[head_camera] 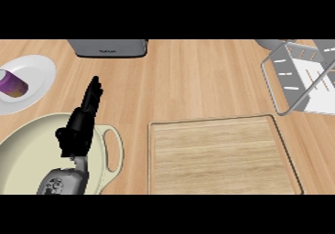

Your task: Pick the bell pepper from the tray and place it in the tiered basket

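The wooden tray [221, 155] lies at the lower middle of the counter, and no bell pepper shows on it or anywhere else in the view. The grey wire tiered basket [302, 77] stands at the upper right, partly cut off by the edge. My left hand [79, 130] comes up from the lower left with its fingers straight, pointing toward the back. It hovers over the cream pot and holds nothing. My right hand is out of view.
A cream pot [25, 148] with a loop handle [115, 151] sits at the lower left, next to the tray. A white plate [36, 68] bearing a purple cup [9, 84] is at the far left. A grey appliance [108, 47] stands at the back.
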Controlling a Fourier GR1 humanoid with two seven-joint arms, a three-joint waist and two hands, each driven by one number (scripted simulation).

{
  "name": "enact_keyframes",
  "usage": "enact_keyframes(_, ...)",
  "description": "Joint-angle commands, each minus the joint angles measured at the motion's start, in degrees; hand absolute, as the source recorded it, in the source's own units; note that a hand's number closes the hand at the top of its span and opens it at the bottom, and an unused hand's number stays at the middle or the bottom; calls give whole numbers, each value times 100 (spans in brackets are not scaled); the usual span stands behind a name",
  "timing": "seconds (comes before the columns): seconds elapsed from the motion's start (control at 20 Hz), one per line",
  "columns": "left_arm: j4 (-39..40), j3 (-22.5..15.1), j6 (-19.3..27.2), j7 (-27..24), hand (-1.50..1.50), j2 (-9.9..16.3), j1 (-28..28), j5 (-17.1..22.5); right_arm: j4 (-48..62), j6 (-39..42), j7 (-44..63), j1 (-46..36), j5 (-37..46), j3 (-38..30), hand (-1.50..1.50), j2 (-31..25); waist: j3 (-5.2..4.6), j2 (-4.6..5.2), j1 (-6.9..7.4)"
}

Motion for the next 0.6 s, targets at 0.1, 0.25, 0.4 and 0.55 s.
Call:
enact_keyframes(0.1, -549, -236, 37, 107, 0, -56, 435, -139, 1286, -701, 48, -624, -7, 364, 150, -311, 4, 18, 69)
enact_keyframes(0.25, 23, 121, -204, -100, 0, 82, 14, 245, 2187, -1090, -187, -1023, -15, 355, 150, -659, 3, 35, 68)
enact_keyframes(0.4, 140, 0, -75, -143, 0, 17, -58, 12, 2756, -1699, -587, -894, 297, 696, 150, -855, 5, 39, 61)
enact_keyframes(0.55, 21, -198, 101, 3, 0, -163, -24, -117, 3492, -2177, -639, -1342, 665, 1123, 150, -974, 6, 50, 121)
